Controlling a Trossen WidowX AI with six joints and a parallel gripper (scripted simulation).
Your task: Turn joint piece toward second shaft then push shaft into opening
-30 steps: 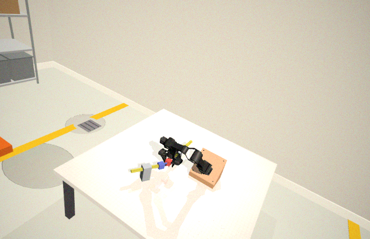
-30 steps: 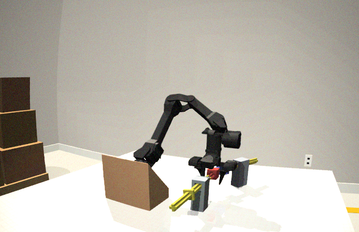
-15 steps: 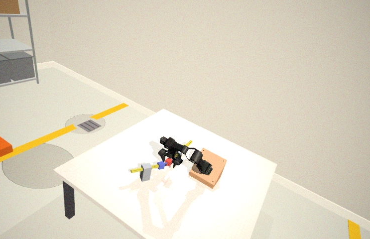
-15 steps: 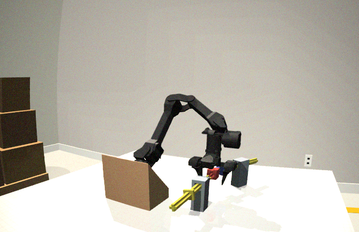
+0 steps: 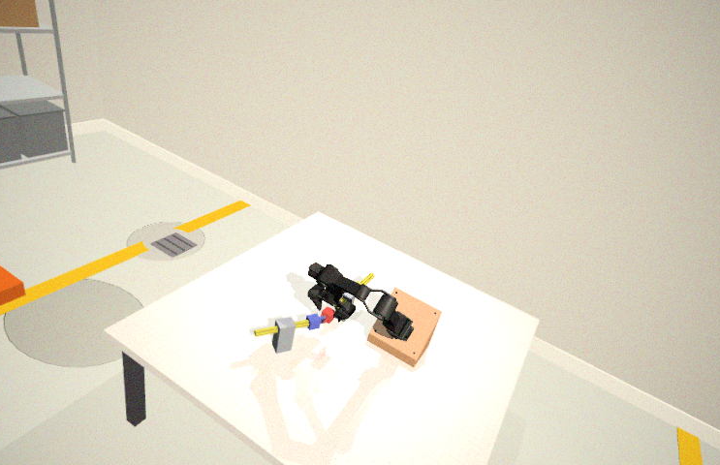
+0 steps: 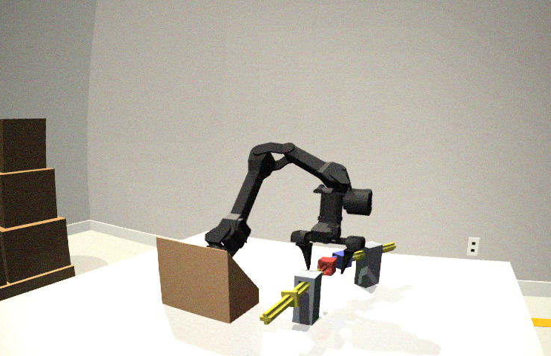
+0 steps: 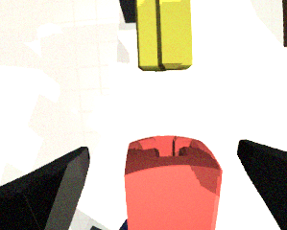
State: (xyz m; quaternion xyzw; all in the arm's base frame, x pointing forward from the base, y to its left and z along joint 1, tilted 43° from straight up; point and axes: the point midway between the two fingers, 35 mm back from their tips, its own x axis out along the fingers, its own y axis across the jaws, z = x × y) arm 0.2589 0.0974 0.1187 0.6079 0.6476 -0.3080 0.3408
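Now, wrist view: red joint piece (image 5: 328,314) (image 6: 326,265) (image 7: 172,198) sits between the fingertips of the gripper (image 5: 331,306) (image 6: 325,271) (image 7: 165,151), which is spread wide, nothing held. Second shaft (image 5: 366,279) (image 6: 284,300) (image 7: 164,35) seen beyond, end apart from the piece, long axis roughly toward it. Exterior: shaft is carried by the near block (image 6: 307,297), left of the far block (image 5: 284,334) (image 6: 368,264). Top: shaft's outer end lies far right of the piece; alignment should be checked before the push.

- Matt black plastic-looking gripper fingers (image 6: 325,269)
- Between them, a smooth red plastic-looking square joint piece (image 5: 328,314) (image 6: 327,266) (image 7: 172,196)
- Beyond, a smooth yellow ridged shaft (image 5: 266,331) (image 6: 373,253)
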